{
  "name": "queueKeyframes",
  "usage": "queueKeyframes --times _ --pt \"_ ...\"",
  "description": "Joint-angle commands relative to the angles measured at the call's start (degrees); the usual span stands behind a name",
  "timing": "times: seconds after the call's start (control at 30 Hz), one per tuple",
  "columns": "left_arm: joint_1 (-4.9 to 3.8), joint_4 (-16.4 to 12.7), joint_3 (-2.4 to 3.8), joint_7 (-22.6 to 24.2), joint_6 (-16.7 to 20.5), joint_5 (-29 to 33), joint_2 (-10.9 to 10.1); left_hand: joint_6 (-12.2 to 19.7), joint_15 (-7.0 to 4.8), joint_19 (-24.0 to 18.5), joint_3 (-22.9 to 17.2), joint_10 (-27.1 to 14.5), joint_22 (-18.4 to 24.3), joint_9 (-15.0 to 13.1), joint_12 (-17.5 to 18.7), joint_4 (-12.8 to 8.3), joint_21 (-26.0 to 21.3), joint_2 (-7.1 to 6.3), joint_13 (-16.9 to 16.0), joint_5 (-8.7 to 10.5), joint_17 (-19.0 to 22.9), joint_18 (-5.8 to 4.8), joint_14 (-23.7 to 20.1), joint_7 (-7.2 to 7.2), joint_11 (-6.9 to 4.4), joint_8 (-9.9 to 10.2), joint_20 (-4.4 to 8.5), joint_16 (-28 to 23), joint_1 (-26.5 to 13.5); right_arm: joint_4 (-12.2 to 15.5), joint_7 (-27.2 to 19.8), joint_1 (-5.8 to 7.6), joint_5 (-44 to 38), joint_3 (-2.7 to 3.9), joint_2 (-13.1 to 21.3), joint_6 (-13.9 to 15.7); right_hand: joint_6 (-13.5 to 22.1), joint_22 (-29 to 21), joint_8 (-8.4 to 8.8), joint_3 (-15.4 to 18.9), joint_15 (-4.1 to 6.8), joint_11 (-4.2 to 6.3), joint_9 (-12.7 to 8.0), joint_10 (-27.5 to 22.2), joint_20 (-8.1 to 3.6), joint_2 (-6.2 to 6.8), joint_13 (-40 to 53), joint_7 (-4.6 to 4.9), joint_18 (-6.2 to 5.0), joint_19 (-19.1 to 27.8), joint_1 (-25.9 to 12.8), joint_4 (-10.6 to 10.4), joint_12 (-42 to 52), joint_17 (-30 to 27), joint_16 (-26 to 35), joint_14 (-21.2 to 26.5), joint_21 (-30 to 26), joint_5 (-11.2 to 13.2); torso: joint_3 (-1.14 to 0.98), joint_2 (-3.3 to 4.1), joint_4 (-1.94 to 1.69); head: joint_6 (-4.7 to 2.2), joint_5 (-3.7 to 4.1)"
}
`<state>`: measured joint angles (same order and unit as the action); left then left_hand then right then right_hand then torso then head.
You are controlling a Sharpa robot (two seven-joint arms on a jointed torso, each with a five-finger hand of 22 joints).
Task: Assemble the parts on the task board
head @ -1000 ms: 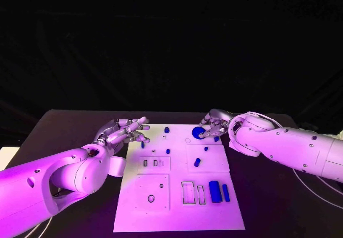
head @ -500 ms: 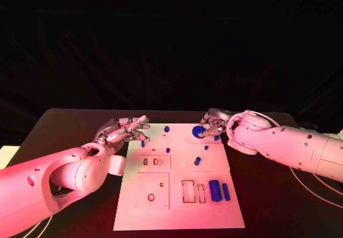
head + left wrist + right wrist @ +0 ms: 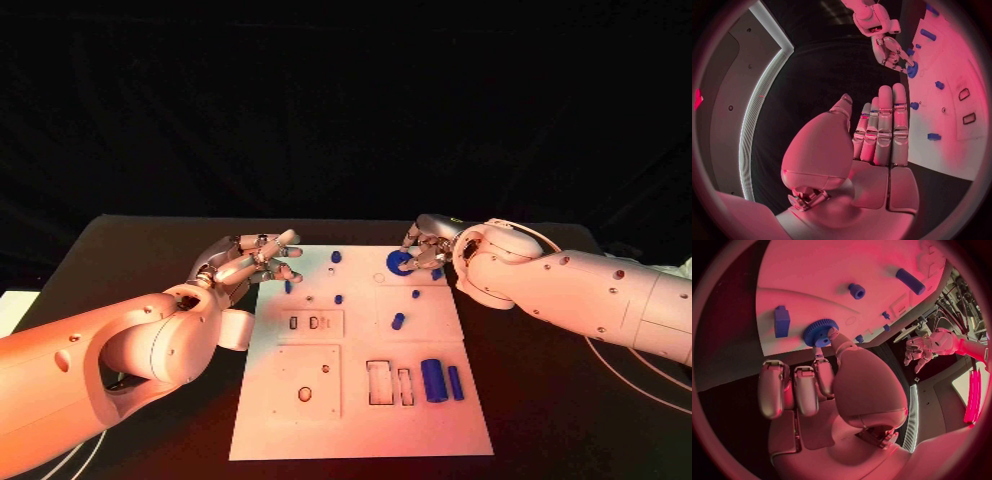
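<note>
The white task board (image 3: 361, 420) lies in the middle of the black table. My right hand (image 3: 430, 244) hovers over the board's far right corner and pinches a blue gear (image 3: 400, 262) between thumb and finger. In the right wrist view the gear (image 3: 820, 332) sits at the fingertips just above the board, beside a blue block (image 3: 782, 321). My left hand (image 3: 251, 260) hangs at the board's far left corner, fingers stretched out, holding nothing. Small blue parts (image 3: 339, 298) stand across the far half of the board. Two blue cylinders (image 3: 431, 381) lie at its near right.
Rectangular slots (image 3: 378, 384) and an oval hole (image 3: 304, 394) open in the near half of the board. Bare black table (image 3: 562, 410) lies on both sides. The left wrist view looks across at the right hand (image 3: 891, 49) with the gear (image 3: 912, 69).
</note>
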<state>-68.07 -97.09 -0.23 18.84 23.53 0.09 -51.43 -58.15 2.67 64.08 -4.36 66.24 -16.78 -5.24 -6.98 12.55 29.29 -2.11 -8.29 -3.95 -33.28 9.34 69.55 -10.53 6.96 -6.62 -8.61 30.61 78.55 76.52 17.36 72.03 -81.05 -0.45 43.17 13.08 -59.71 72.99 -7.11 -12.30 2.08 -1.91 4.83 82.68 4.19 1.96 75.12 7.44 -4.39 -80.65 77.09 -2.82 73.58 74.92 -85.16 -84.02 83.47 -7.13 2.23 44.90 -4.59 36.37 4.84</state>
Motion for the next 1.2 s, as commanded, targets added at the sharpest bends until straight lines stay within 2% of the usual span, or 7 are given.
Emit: queueKeyframes --times 0.03,0.13,0.23,0.7,0.87,1.03,1.2 --pt "-0.06 0.0 0.03 -0.2 -1.1 -0.2 0.1 0.2 0.06 -0.2 0.3 -0.3 0.0 0.0 0.3 -0.1 0.1 0.51 -0.1 0.24 -0.1 0.88 -0.3 -0.3 -0.1 0.3 0.05 -0.4 -0.1 0.4 1.9 -0.37 -5.5 -0.19 0.0 1.3 -2.0 0.3 -1.08 -1.4 0.42 0.46 0.7 0.1 -0.29 -1.77 2.1 -1.07 0.81 -0.2 2.1 0.9 0.3 7.9 -0.4 -4.5 0.3 1.6 0.02 -0.02 0.0 0.01 0.0" --pt "-0.05 0.0 0.03 -0.3 -1.2 -0.2 0.1 0.2 0.06 -0.2 0.3 -0.3 0.0 0.0 0.3 -0.1 0.1 0.51 -0.1 0.24 -0.1 0.88 -0.3 -0.3 -0.1 0.3 0.05 -0.4 -0.1 1.5 1.6 -0.53 -8.6 -0.19 0.0 4.0 -2.4 0.8 -1.3 -2.8 0.55 0.63 0.9 0.4 -0.46 -2.04 2.4 -1.25 0.93 -0.5 2.6 1.7 0.5 8.2 -0.6 -4.5 0.5 2.4 0.0 -0.01 0.02 0.03 -0.01" --pt "-0.05 0.0 0.03 -0.3 -1.3 -0.2 0.1 0.3 0.08 -0.3 0.3 -0.4 -0.1 0.0 0.3 -0.1 0.1 0.53 -0.1 0.24 -0.1 0.88 -0.3 -0.33 -0.08 0.3 0.04 -0.4 0.0 2.4 1.4 -0.61 -10.0 -0.19 0.0 5.3 -2.4 0.9 -1.27 -3.2 0.56 0.61 0.9 0.1 -0.5 -1.95 2.0 -1.22 0.95 -0.5 2.2 1.7 -0.1 8.0 -0.4 -4.5 0.5 2.2 0.0 -0.02 0.06 -0.07 0.07" --pt "-0.05 0.0 0.02 -0.5 -1.7 -0.2 0.2 0.4 0.11 -0.4 0.3 -0.5 -0.1 0.0 0.4 -0.2 0.1 0.65 -0.1 0.22 -0.1 0.89 -0.3 -0.39 -0.02 0.4 0.0 -0.5 0.1 8.7 2.5 -0.43 -12.3 -0.19 -0.8 7.0 -2.0 0.8 -0.8 -4.4 0.45 0.46 0.7 0.1 -0.43 -0.84 1.9 -1.05 0.93 -0.4 -0.9 0.7 -0.8 7.5 0.0 -4.4 0.5 2.0 0.09 0.03 -0.12 -0.37 -0.08" --pt "-0.05 0.1 0.02 -0.5 -1.7 -0.2 0.3 0.5 0.12 -0.4 0.3 -0.6 -0.1 0.0 0.4 -0.2 0.1 0.68 -0.1 0.22 -0.1 0.89 -0.4 -0.4 -0.01 0.4 -0.02 -0.5 0.1 8.9 2.9 -0.35 -12.8 -0.2 -3.1 7.2 -1.9 0.8 -0.74 -4.5 0.43 0.45 0.7 0.1 -0.42 -0.7 1.9 -1.03 0.93 -0.4 -1.3 0.6 -0.9 7.5 0.0 -4.4 0.5 2.2 0.07 0.07 -0.15 -0.29 -0.39" --pt "-0.05 0.2 0.02 -0.5 -1.8 -0.2 0.4 0.5 0.12 -0.4 0.3 -0.6 -0.1 0.0 0.4 -0.2 0.1 0.68 -0.1 0.22 -0.1 0.89 -0.4 -0.4 -0.01 0.4 -0.02 -0.5 0.1 7.7 3.0 -0.33 -12.9 -0.32 -5.5 6.9 -1.9 0.8 -0.73 -4.6 0.43 0.44 0.7 0.1 -0.42 -0.68 1.9 -1.03 0.93 -0.4 -1.3 0.6 -0.9 7.5 0.0 -4.4 0.5 2.2 0.11 0.07 -0.16 -0.22 -0.55" --pt "-0.05 0.3 0.02 -0.5 -1.8 -0.2 0.6 0.5 0.12 -0.4 0.3 -0.6 -0.1 0.0 0.4 -0.2 0.1 0.68 -0.1 0.22 -0.1 0.89 -0.4 -0.4 -0.01 0.4 -0.02 -0.5 0.1 6.0 2.9 -0.42 -12.9 -0.65 -8.0 6.4 -1.9 0.8 -0.7 -4.6 0.43 0.43 0.7 0.1 -0.41 -0.61 1.9 -1.02 0.92 -0.4 -1.4 0.5 -1.0 7.4 0.0 -4.3 0.5 2.2 0.03 0.12 -0.11 -0.03 -0.66"
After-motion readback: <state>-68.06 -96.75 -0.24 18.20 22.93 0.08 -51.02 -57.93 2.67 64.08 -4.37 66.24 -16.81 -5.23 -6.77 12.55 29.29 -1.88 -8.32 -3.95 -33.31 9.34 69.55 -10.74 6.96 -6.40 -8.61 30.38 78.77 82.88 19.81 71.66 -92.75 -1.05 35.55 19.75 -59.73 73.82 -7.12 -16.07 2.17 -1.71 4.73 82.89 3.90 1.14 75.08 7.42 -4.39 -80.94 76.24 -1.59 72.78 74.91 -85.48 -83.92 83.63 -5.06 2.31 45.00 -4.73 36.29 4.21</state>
